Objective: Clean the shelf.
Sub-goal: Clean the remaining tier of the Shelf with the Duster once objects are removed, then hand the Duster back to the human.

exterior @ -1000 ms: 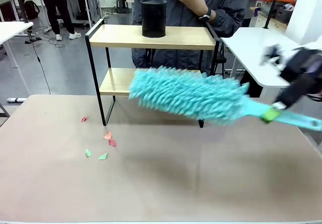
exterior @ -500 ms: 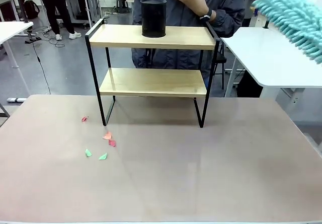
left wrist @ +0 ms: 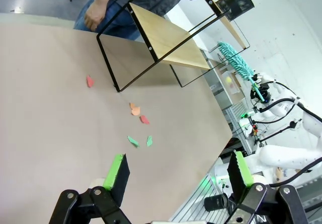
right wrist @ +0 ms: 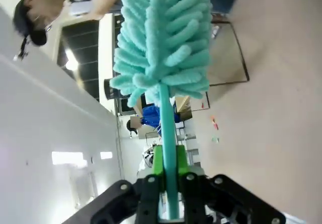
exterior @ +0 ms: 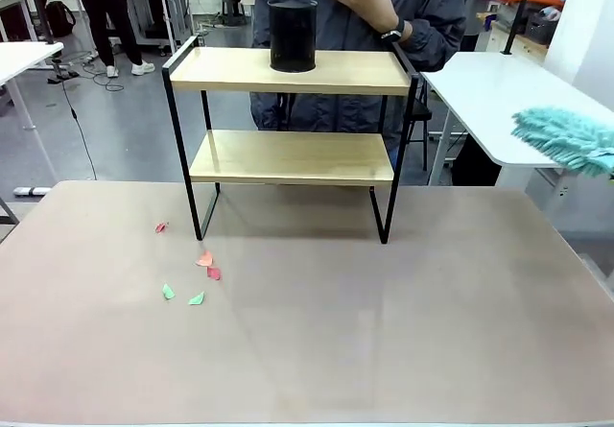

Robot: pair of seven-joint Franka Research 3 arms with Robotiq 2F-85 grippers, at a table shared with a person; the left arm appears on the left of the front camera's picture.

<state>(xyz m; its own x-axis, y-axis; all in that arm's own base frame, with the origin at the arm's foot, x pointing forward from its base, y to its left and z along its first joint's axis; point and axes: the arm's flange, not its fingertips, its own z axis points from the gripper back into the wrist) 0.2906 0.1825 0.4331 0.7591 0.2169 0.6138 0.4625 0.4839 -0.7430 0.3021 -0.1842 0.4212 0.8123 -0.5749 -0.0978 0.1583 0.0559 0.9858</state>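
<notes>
At far middle of worktop [exterior: 384,331], front view: shelf [exterior: 288,156], boards bare except a black cup [exterior: 293,34]; paper scraps [exterior: 204,260] lie on worktop, so dusting looks nearly done. Left wrist view: left pincer [left wrist: 178,167] gaping, empty. Right wrist view: right pincer [right wrist: 169,168] clamped on duster [right wrist: 166,38].

- Shelf [exterior: 288,156]: two light wooden boards in a thin black metal frame, standing upright on four legs.
- Sitting at the far middle of the tabletop [exterior: 384,331].
</notes>
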